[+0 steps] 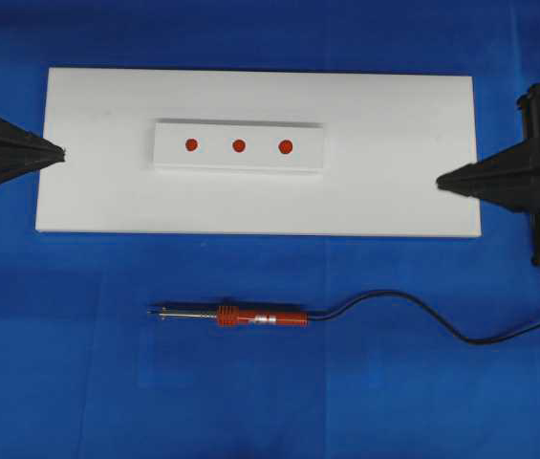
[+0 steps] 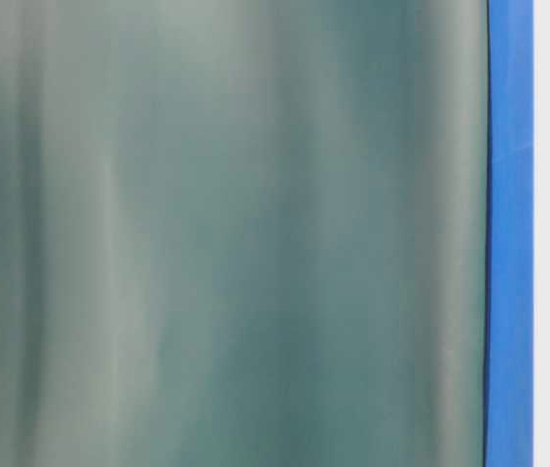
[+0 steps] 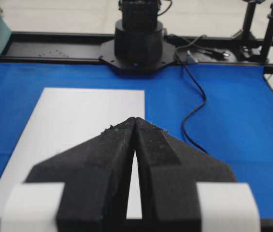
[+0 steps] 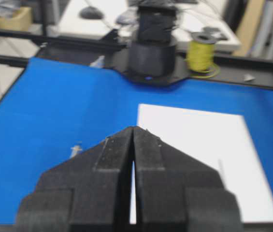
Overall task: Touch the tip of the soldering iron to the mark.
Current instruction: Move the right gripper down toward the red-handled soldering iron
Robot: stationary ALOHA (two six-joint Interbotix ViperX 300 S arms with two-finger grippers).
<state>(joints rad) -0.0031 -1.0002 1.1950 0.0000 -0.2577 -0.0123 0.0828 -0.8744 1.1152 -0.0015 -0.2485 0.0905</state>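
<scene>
The soldering iron [image 1: 241, 316] is seen only overhead, well apart from both closed, empty grippers [image 1: 63, 151] [image 1: 439, 179].

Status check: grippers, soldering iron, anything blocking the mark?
Left gripper shut, empty. Right gripper shut, empty. Soldering iron lying untouched on blue mat, below white board. Mark clear.

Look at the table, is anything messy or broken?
Nothing looks broken or spilled. The soldering iron lies flat on the blue cloth, below the white board, its cord curling off to the right. The three red dots sit in a neat row. One oddity: the table-level view is mostly blocked by something blurry green.
</scene>
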